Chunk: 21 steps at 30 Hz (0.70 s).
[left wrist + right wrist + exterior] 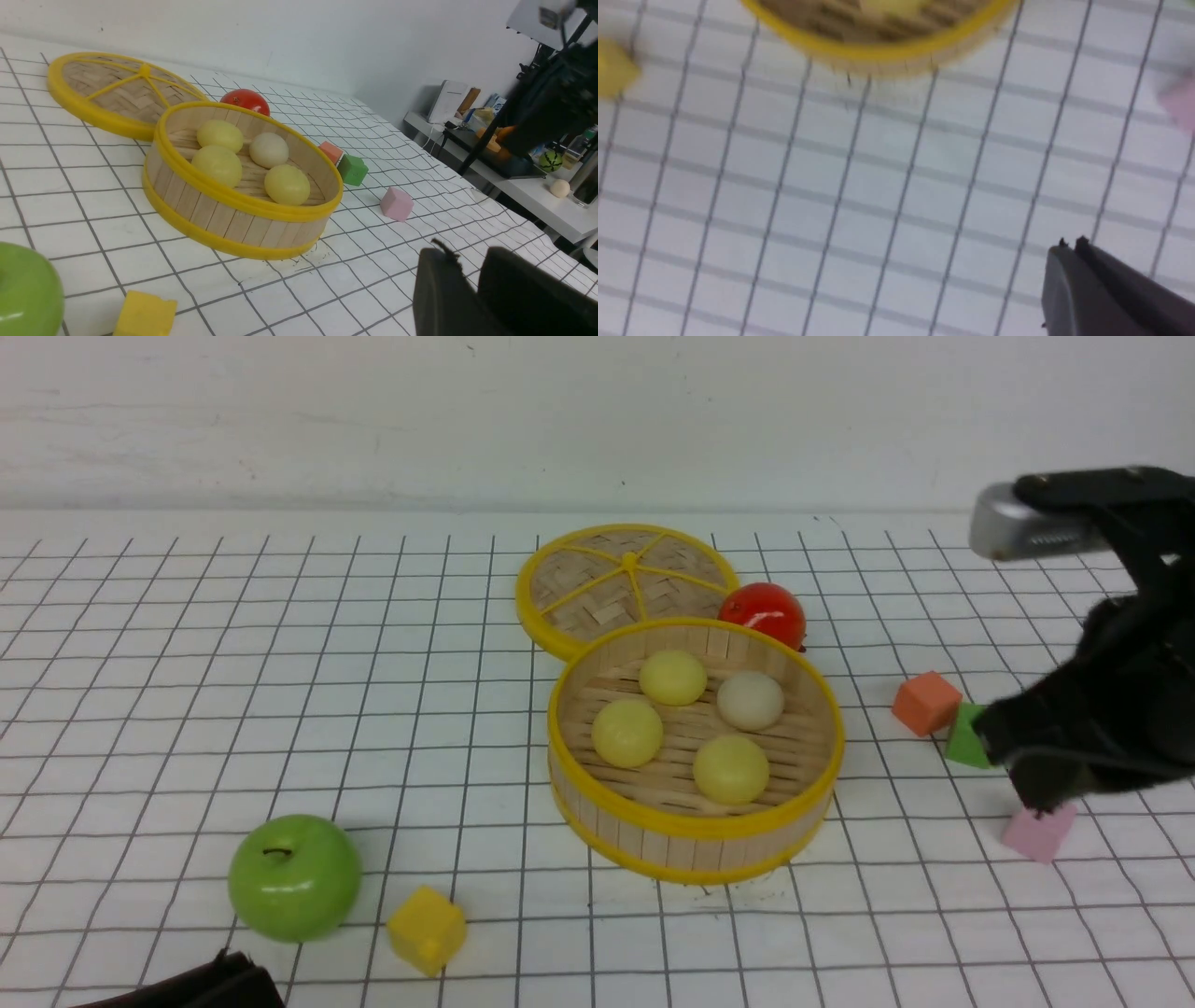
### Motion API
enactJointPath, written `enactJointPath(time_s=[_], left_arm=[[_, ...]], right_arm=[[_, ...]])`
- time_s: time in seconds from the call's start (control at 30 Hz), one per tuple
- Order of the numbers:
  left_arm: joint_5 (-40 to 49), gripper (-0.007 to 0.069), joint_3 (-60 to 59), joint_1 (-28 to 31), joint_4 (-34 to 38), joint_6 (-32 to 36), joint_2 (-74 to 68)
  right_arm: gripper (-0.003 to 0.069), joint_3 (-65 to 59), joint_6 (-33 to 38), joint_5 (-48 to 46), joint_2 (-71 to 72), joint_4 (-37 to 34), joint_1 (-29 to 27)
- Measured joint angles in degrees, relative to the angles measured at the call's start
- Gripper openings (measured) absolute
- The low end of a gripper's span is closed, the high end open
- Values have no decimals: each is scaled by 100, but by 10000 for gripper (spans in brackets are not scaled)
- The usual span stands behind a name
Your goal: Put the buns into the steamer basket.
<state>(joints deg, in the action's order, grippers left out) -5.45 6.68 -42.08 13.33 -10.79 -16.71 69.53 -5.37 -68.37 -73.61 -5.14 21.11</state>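
Right gripper clenched on nothing, hanging above the bench's right edge, just over a pink cube. Left gripper low at the near edge, fingers parted slightly, empty. Farther in, near mid-bench and well left of the right claw: steamer basket, holding all four buns, three pale yellow, one beige-white. Behind and touching its far rim, lid lying flat.

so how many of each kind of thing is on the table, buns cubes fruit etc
buns: 4
cubes: 4
fruit, green apple and red one: 2
steamer basket: 1
lid: 1
total: 12
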Motion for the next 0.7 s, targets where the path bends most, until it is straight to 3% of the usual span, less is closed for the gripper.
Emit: enactJointPath(time_s=[0.37,0.5,0.53,0.57,0.63,0.7], left_arm=[[0,123,0,0,0,0,0],[0,123,0,0,0,0,0],[0,123,0,0,0,0,0],[0,123,0,0,0,0,0],[0,123,0,0,0,0,0],[0,123,0,0,0,0,0]], right_arm=[[-17,-298,140,-71,553,257,0],[-17,-1413,573,1454,1693,358,-83],[-16,-2276,700,2453,2467,301,-278],[-16,-2391,700,2453,2569,301,-312],[-14,-4250,784,3966,4237,130,-993],[-14,-5071,792,4484,5138,10,-1368]])
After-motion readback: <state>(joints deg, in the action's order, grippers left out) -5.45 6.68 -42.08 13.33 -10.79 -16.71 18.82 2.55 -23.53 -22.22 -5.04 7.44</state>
